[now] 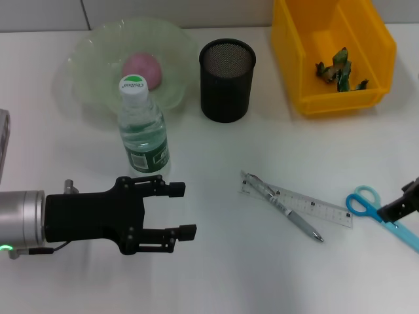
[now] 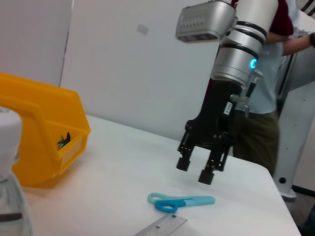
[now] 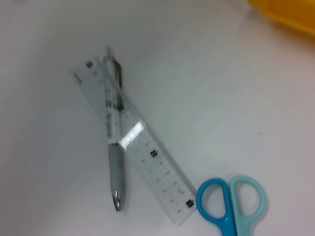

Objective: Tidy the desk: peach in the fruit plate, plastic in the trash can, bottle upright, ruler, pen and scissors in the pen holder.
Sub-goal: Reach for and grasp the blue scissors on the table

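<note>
The pink peach (image 1: 142, 69) lies in the green glass fruit plate (image 1: 91, 55). In front of the plate the clear bottle (image 1: 143, 127) stands upright. My left gripper (image 1: 190, 210) is open and empty just in front of the bottle. Crumpled plastic (image 1: 340, 70) lies in the yellow bin (image 1: 330, 98). The pen (image 1: 283, 207) lies across the clear ruler (image 1: 308, 204), and the blue scissors (image 1: 368, 204) lie to their right. My right gripper (image 2: 195, 169) hovers open just above the scissors (image 2: 179, 201). The black mesh pen holder (image 1: 226, 80) stands at the back centre.
The right wrist view shows the ruler (image 3: 135, 142), the pen (image 3: 114, 147) and the scissors handles (image 3: 231, 204) on the white desk, with the bin's corner (image 3: 285, 14). A person stands behind the right arm, beyond the desk edge.
</note>
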`<state>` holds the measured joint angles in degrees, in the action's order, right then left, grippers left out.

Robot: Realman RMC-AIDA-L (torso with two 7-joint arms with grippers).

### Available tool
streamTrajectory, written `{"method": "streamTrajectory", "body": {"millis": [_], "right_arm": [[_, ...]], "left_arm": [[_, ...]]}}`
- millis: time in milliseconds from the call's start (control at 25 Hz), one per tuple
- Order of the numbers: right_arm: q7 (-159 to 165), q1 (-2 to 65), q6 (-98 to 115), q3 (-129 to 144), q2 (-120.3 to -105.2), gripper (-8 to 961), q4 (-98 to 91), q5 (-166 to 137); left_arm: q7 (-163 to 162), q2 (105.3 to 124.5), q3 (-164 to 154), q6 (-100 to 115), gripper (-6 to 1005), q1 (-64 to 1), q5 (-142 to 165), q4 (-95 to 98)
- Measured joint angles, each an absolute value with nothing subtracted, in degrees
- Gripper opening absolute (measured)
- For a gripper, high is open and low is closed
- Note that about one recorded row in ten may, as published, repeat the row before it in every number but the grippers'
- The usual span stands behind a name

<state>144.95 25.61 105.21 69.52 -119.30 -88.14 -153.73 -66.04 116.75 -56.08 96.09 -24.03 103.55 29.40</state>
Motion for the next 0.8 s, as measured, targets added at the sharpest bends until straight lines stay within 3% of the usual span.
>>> {"method": "streamTrajectory", "body": {"millis": [800], "right_arm": [[143.00, 24.17, 98.06, 75.17, -119.16, 688, -81.84, -154.33]], "left_arm": [[-66.18, 117.25, -56.52, 93.06, 786, -24.88, 103.63, 29.17]]}}
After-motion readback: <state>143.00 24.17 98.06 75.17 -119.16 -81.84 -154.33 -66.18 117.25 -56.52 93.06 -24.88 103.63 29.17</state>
